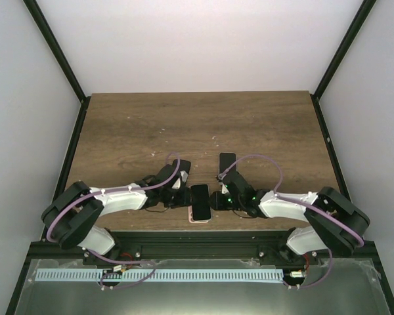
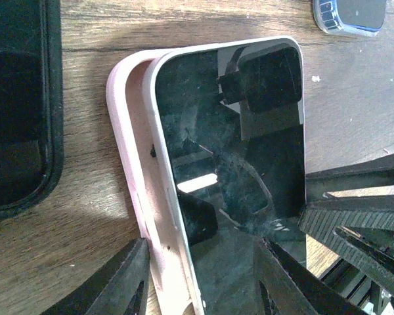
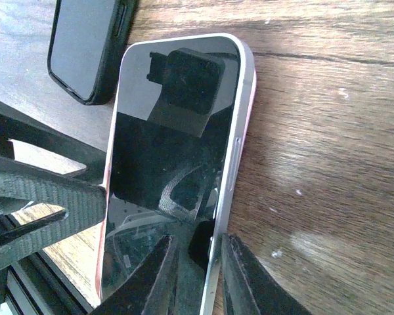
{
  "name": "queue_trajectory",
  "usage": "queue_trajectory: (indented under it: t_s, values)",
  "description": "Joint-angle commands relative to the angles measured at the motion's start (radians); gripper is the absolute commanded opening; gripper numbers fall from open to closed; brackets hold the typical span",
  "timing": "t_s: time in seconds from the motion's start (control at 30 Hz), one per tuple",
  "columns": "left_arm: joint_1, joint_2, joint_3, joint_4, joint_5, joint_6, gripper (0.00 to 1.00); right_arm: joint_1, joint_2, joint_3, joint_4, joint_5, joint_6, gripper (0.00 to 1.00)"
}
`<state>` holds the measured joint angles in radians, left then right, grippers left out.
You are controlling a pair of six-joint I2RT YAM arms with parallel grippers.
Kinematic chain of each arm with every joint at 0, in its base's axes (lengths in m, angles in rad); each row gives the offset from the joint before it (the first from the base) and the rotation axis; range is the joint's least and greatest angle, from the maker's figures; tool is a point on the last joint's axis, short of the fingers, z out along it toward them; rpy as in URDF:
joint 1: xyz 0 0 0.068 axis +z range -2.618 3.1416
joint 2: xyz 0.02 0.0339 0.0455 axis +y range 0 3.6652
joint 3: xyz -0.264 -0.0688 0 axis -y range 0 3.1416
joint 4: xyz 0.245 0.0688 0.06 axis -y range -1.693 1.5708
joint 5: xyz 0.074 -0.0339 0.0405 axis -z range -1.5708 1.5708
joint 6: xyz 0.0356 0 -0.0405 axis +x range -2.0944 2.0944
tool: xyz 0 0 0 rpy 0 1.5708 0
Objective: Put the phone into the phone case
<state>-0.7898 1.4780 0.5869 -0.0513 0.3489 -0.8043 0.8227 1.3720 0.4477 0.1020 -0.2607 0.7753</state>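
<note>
Left wrist view: phone [image 2: 236, 170] lay skewed on the pink case [image 2: 132, 164], whose rim showed along one long side, at the bench's [image 3: 328, 131] near edge. Left gripper [image 2: 200, 266] straddled their left side. Right gripper [image 3: 197, 249] sat narrowed at the phone's opposite edge. Firm grasp by either could not be told. Seating appeared under way, and the next move called for squaring the phone and pressing it in.

Counter [image 1: 151, 125]: dark wood grain with pale flecks and scuffs. Pink case [image 2: 128, 151] lies flat at the near edge, roughly centre. The phone [image 2: 236, 164] sits in it skewed, its right side riding out past the case wall. Black case [image 2: 20, 111] lies just left of the pink one, not touching. Dark phone-shaped slab [image 1: 227, 161] lies further back, to the right.
</note>
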Motion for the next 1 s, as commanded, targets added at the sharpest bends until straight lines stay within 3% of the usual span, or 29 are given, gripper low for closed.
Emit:
queue_trajectory:
  t_s: [0.0,0.57,0.83,0.97]
  values:
    - [0.004,0.017,-0.006,0.03,0.014,0.014,0.45,0.028,0.015,0.046,0.021,-0.017,-0.003,0.19]
    - [0.0,0.016,-0.041,0.089,0.038,-0.032,0.39,0.066,-0.008,-0.031,0.13,-0.01,0.151,0.18]
    - [-0.012,0.024,-0.04,0.099,0.05,-0.052,0.38,0.087,0.015,-0.059,0.12,0.056,0.173,0.14]
    - [-0.013,0.03,-0.039,0.109,0.072,-0.071,0.38,0.088,0.028,-0.057,0.119,0.067,0.174,0.05]
